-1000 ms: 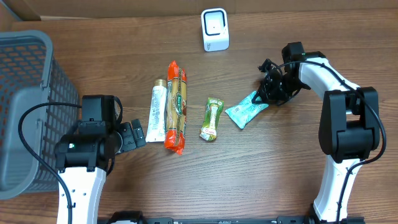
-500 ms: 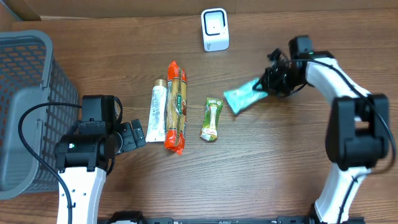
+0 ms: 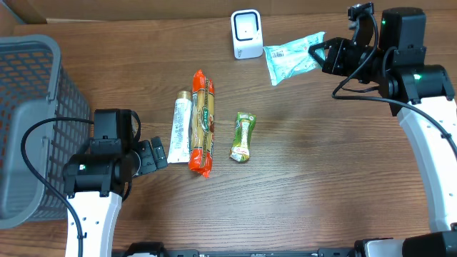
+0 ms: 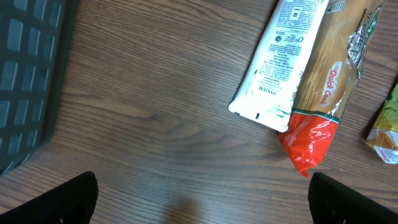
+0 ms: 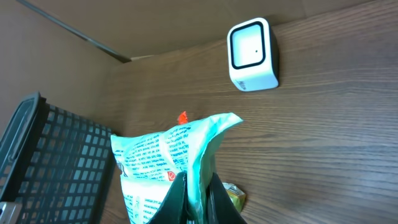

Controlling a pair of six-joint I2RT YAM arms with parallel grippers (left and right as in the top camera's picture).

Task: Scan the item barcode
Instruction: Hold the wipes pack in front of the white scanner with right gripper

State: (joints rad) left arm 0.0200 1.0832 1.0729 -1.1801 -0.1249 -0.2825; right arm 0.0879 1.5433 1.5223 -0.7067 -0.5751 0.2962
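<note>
Overhead view: my right end effector (image 3: 319,56), upper right of frame, is clamped shut on one edge of the pouch (image 3: 291,57). The pouch hangs off the counter (image 3: 321,178), just right of the scanner (image 3: 247,33) at top centre, and isn't touching it.

Step in hand, as I read it: presenting the pouch to the scanner. Pick looks done, scan not yet.

Right wrist view shows the pouch pinched between my fingers at frame bottom, printed side up and crumpled. The scanner sits in the upper right, window facing roughly my way. Can't make out a barcode on the side I see.

Next move prob. needs:
- the pouch brought in front of the window, not beside it
- wrist rotation so the barcode side faces the window
- the film kept flat enough to read, since it sags from a one-edge grip

My left end effector (image 3: 158,154), lower left of frame, is wide open w/ nothing in it. It sits just left of the tube (image 3: 181,130).

Containers: one basket (image 3: 64,93) at far left. No item shows in the part in view, and its left side is cut off by the frame. The tube, noodle pack (image 3: 202,123) and sachet (image 3: 243,137) lie on the counter mid-frame, outside the basket.
</note>
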